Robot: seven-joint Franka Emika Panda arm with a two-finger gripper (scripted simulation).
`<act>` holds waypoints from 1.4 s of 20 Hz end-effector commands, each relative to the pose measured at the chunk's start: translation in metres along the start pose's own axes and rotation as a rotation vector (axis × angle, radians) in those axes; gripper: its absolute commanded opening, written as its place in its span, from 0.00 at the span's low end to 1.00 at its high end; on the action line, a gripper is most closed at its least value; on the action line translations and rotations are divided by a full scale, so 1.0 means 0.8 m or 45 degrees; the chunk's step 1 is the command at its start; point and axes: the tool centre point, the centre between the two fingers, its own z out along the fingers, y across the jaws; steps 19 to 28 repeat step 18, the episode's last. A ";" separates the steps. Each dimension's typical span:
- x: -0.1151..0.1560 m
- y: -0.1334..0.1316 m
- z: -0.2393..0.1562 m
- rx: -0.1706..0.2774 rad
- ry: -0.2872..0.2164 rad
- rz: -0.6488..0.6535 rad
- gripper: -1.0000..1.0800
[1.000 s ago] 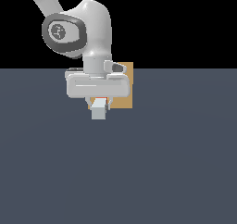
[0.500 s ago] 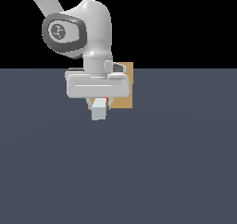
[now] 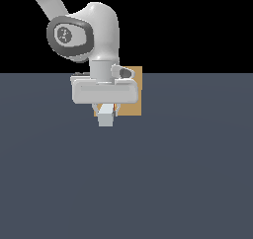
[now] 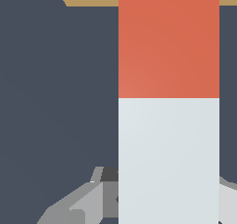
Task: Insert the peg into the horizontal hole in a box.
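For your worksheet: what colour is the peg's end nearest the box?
Red-orange; the rest of the peg is pale grey-white. Wrist view shows it best.

You are looking at flat, even simulator light with no glare and almost no cast shadows. In the exterior view, the upper third is pure black and the floor (image 3: 188, 183) a uniform slate. Edges look jagged and blocky, especially around the arm (image 3: 101, 40). In the wrist view, the peg (image 4: 169, 102) shows only a faint gradient; nothing is blurred.
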 end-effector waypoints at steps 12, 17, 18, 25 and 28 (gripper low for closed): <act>0.114 0.001 -0.003 -0.008 0.002 -0.002 0.00; 0.131 0.001 -0.004 -0.008 0.002 -0.002 0.00; 0.132 0.001 -0.004 -0.008 0.002 -0.002 0.00; 0.132 0.001 -0.004 -0.008 0.002 -0.002 0.00; 0.132 0.001 -0.004 -0.008 0.002 -0.002 0.00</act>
